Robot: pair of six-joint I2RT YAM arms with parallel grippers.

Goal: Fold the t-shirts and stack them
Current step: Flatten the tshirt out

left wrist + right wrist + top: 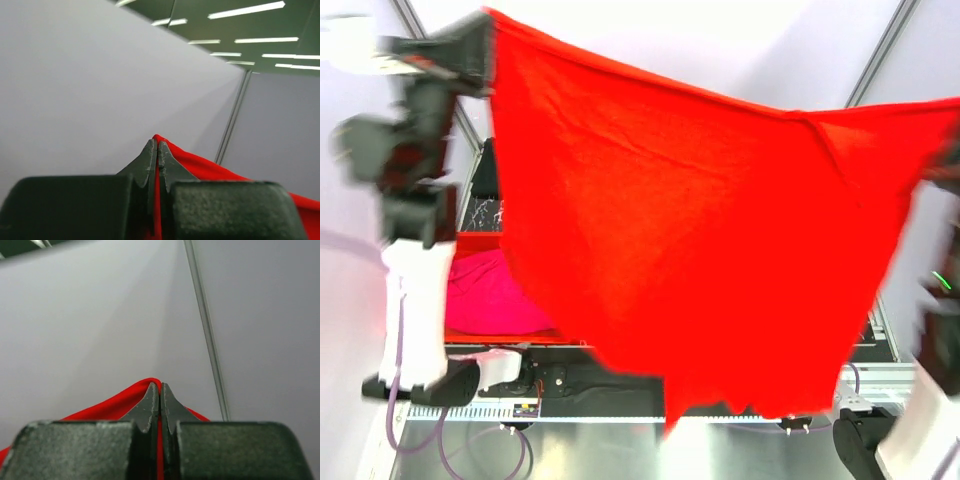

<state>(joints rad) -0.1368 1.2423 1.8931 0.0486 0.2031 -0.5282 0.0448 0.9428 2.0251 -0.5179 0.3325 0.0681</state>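
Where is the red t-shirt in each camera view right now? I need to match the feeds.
Top external: the red t-shirt hangs spread across most of the frame, from upper left to the right edge.
Left wrist: bottom centre to lower right, clamped in the left end effector.
Right wrist: bottom centre to lower left, clamped in the right end effector.
Shared landmark: a metal strut against the pale wall.

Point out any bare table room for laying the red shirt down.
Hardly any shows: the red t-shirt, stretched between the left gripper and right gripper, hides nearly everything beneath it. At its lower left, the pink t-shirt fills the visible patch. The rest cannot be judged.
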